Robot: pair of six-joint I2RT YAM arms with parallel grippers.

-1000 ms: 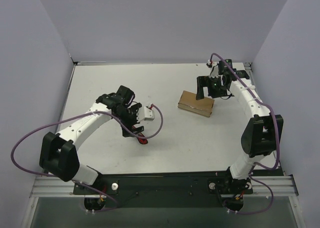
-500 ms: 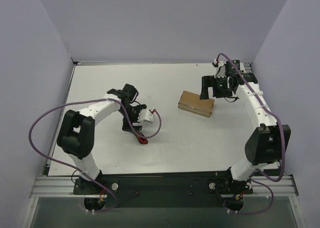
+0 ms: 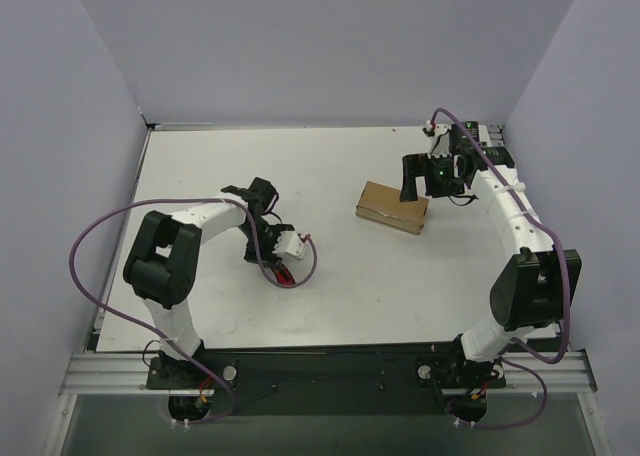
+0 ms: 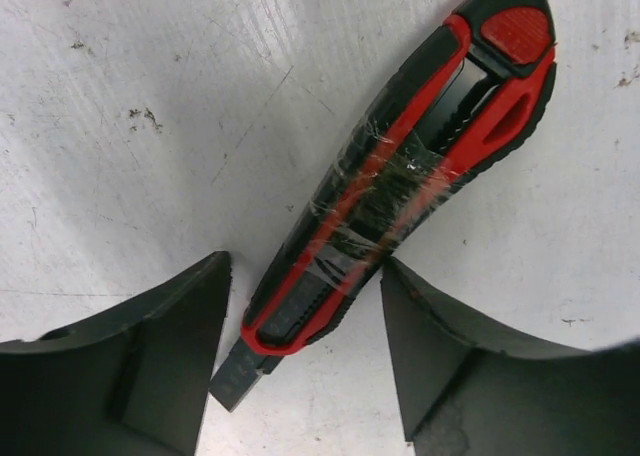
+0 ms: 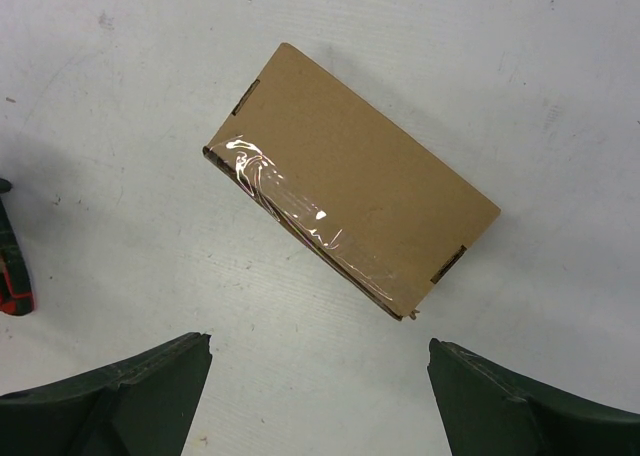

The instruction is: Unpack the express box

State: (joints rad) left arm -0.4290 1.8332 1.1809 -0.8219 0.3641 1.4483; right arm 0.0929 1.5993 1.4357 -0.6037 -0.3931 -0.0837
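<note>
The express box (image 3: 392, 207) is a closed brown carton with a taped seam, lying flat right of the table's middle. It also shows in the right wrist view (image 5: 360, 211). My right gripper (image 3: 422, 179) hovers at its far right end, open wide and empty (image 5: 318, 376), with the box lying beyond the fingertips. My left gripper (image 3: 281, 266) is down at the table, open (image 4: 305, 346). A red-and-black utility knife (image 4: 400, 186) lies on the table between its fingers, its blade tip out beside the left finger (image 4: 150, 346).
The knife (image 3: 285, 277) lies left of centre. The white table (image 3: 350, 296) is walled in by lilac panels at the back and both sides. Purple cables loop off both arms. In the right wrist view the knife's end (image 5: 12, 276) shows at the left edge.
The left arm has folded back, and its gripper has shifted slightly nearer and come down around the knife. The right gripper has drifted a little to the right. The box has not moved.
</note>
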